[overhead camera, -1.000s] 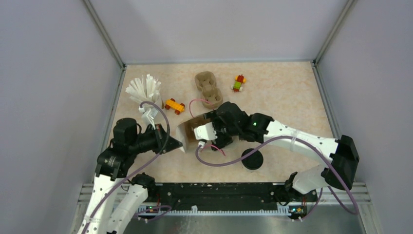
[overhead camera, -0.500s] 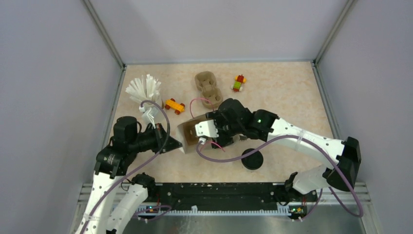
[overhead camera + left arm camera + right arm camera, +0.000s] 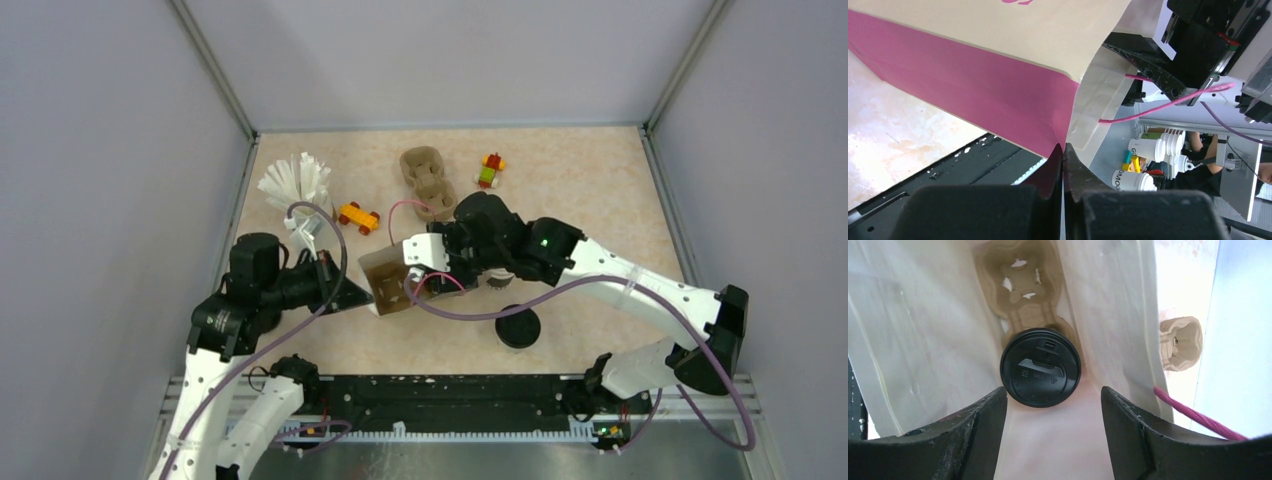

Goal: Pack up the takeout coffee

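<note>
my left gripper (image 3: 1063,159) is pinched tight on the edge of the paper bag (image 3: 973,85), low centre of the left wrist view. i judge this holds the mouth open and stops the bag sliding. my right gripper (image 3: 1053,395) sits in that mouth, jaws wide, nothing between them. just beyond them, centre of the right wrist view, is the coffee cup (image 3: 1040,367), seated in the lower hole of the pulp tray (image 3: 1018,280) at the bag's far end. its black lid faces me and the opening, and its long axis runs straight along my line of sight, base toward the bag's bottom. a second black lid (image 3: 518,327) lies on the table (image 3: 580,180), lower centre of the top view, well apart from the bag.
</note>
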Robot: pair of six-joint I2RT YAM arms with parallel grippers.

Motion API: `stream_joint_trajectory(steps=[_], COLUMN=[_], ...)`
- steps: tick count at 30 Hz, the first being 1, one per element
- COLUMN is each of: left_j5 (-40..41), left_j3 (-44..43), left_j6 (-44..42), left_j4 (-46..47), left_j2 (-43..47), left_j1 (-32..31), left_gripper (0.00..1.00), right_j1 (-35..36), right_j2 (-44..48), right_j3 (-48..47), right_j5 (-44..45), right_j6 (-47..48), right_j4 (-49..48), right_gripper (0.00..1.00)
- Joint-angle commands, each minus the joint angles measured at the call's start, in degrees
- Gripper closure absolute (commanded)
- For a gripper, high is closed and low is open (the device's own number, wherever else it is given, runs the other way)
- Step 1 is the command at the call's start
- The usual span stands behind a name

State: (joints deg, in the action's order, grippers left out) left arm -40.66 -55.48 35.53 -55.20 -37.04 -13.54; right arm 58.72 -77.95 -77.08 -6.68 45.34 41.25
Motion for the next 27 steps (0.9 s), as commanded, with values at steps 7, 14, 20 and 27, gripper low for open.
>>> stream_joint_trajectory(steps=[7, 14, 20, 27], left_j5=[0.9, 3.3, 4.5, 4.0], left_j3=[-4.4, -8.2, -11.1, -12.4], left_j6=[2.9, 2.0, -0.1, 0.4], left_j4=[-5.4, -7.4, -7.6, -3.5], left_j2=[-1.6, -3.6, -5.0, -4.9], left_j1=[0.0, 0.0, 0.0, 0.0], left_gripper=[1.00, 0.85, 0.80, 0.72], right_j1=[-0.4, -0.4, -0.6, -0.6], right_j2=[1.4, 2.5, 5.1, 6.3], right_j3=[-6.9, -7.7, -5.8, -5.2], right_j5=[0.4, 5.5, 8.8, 13.3], right_j6=[-6.6, -12.4, -16.8, -19.2], right_j4=[0.1, -4.6, -8.7, -11.2], right_gripper=[0.34, 0.34, 0.34, 0.34])
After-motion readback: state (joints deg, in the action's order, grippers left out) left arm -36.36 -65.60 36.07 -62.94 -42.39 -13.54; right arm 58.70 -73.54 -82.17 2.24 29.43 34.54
